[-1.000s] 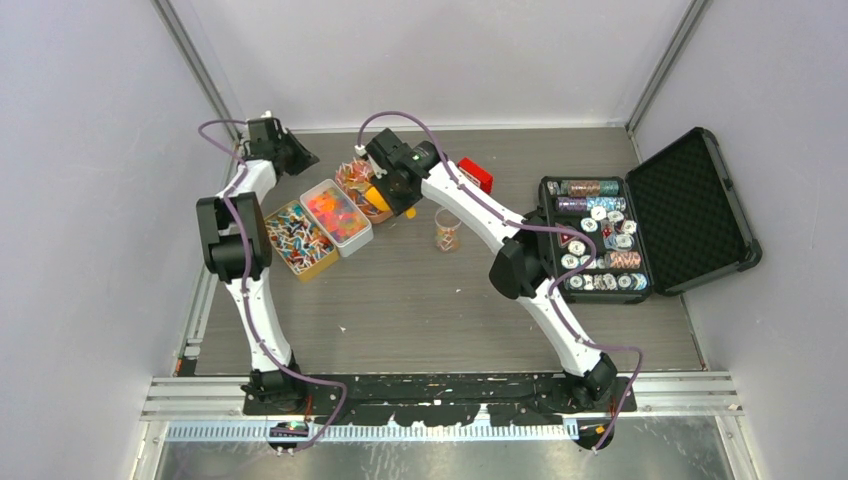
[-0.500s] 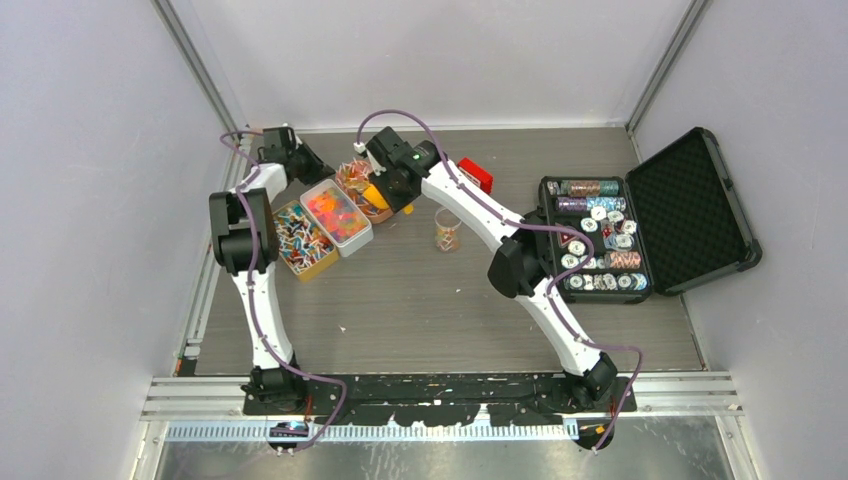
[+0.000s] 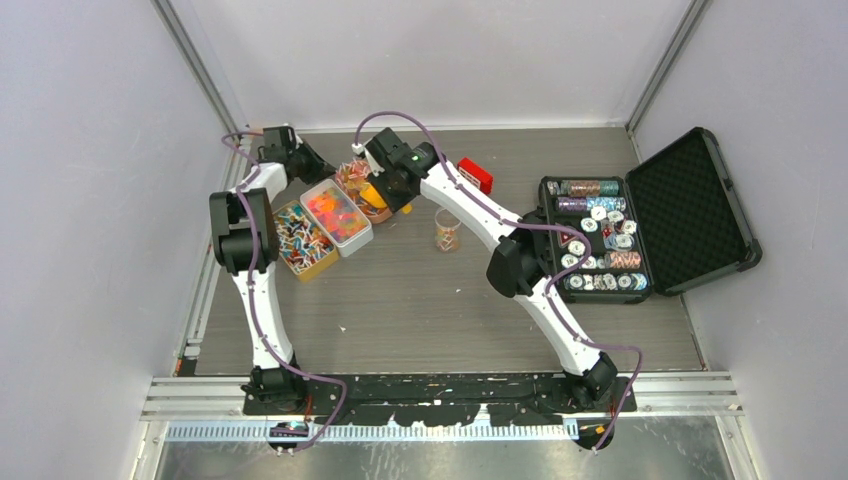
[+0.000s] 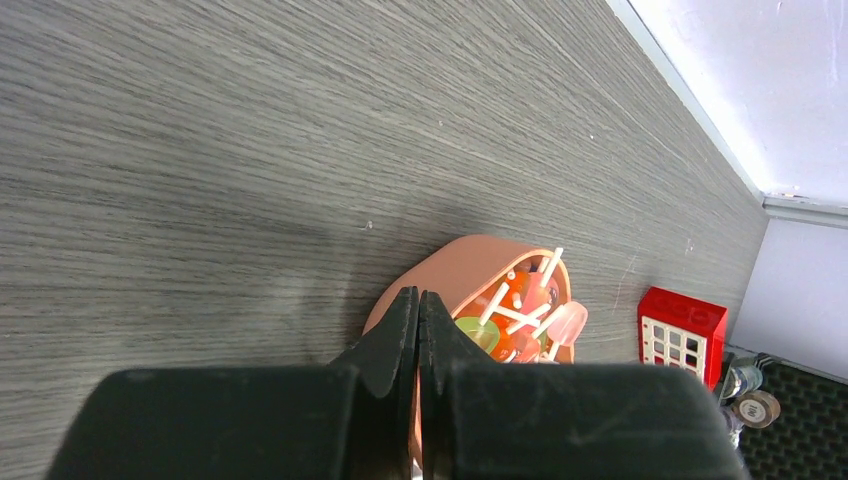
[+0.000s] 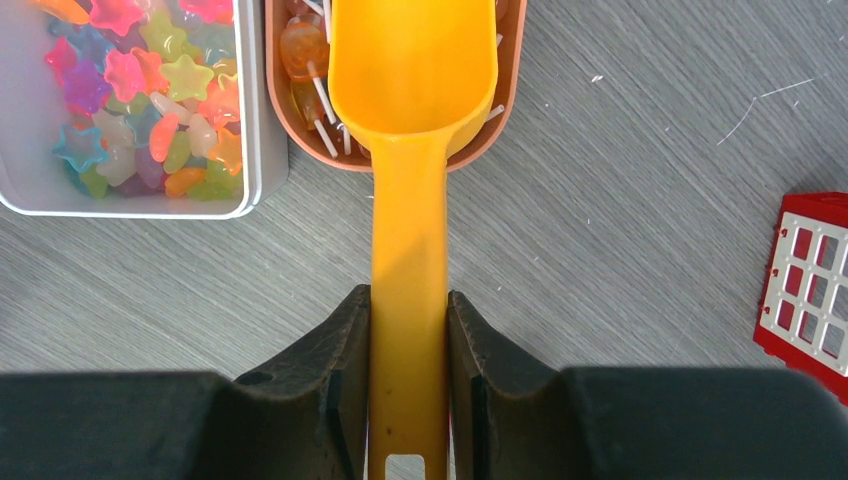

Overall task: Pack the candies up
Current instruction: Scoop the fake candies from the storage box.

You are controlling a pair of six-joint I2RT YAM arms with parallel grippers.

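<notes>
Above candies [image 5: 300, 47], right end effector [image 5: 408, 305] clamps scoop [image 5: 412, 70]; left end effector [image 4: 418, 305] together, apparently empty.

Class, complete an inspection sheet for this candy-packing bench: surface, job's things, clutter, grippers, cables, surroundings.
Surface: grey wood-grain table, a few light specks.
Job's things: candies in a white tray, a yellow tray and a salmon tub; yellow scoop with its bowl over the tub; clear cup standing apart.
Clutter: red box; open black case holding poker chips.
Grippers: left gripper shut, empty; right gripper shut on the scoop's handle.
Cables: purple cables run along both arms.
Surroundings: pale walls on three sides; metal rail at the near edge.
</notes>
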